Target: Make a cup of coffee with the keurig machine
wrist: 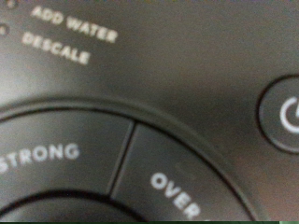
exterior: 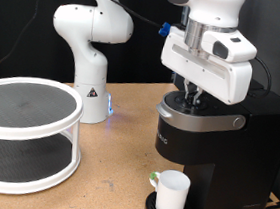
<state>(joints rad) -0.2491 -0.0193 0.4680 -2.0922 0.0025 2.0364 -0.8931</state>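
Toward the table's right edge in the exterior view stands the keurig (exterior: 211,142), lid down, with the cup (exterior: 172,193) already on its drip base below the spout, near the table's front edge. Directly over the machine's top hangs the gripper (exterior: 191,93), fingers pointing down and very close to the button panel, perhaps touching it. The jaws are closed below the hand's white body, and nothing is seen between them.

The wrist view fills with the panel (wrist: 149,121) at close range: "ADD WATER" and "DESCALE" labels, a "STRONG" button (wrist: 47,154), a segment reading "OVER" that is cut off by the frame, and a power button (wrist: 288,114) at the edge. By my judgement the step in hand is button pressing, with cup and lid already dealt with. Pressing calls for a short, straight push on the right segment.

Hidden: the brew-size buttons, and whether any pod sits inside. A white round rack (exterior: 24,133) stands at the table's left edge.
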